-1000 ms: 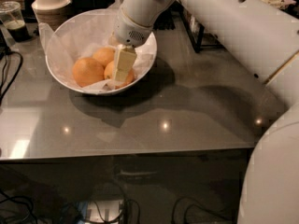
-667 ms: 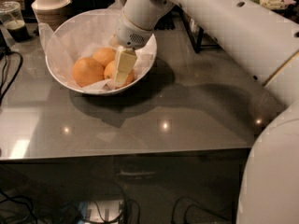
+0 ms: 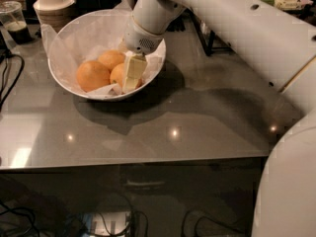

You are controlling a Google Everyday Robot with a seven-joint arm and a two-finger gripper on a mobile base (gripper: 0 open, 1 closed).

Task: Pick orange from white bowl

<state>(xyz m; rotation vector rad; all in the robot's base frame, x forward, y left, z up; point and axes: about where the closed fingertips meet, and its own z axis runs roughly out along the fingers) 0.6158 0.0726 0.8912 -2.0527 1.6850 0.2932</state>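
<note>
The white bowl point(image 3: 101, 97), lined with crinkled white paper point(image 3: 81, 38), stands at the back left of the grey table. Three oranges lie in it. My gripper point(image 3: 132, 73) reaches down into the bowl's right side, right against the right-hand orange point(image 3: 117, 75), and hides part of it. A second orange point(image 3: 92, 75) lies to its left and a third orange point(image 3: 111, 59) behind. I see a small dark mark on the right-hand one from here.
Stacked beige lidded bowls point(image 3: 53, 4) and a plastic cup with a dark drink point(image 3: 15, 21) stand behind the bowl at the left. Cables point(image 3: 7, 78) lie at the left edge. My white arm point(image 3: 237, 33) spans the right side above the glossy table point(image 3: 173, 132).
The gripper has stayed at the right-hand orange in the bowl, with at most a slight shift. The oranges and the bowl have not moved.
</note>
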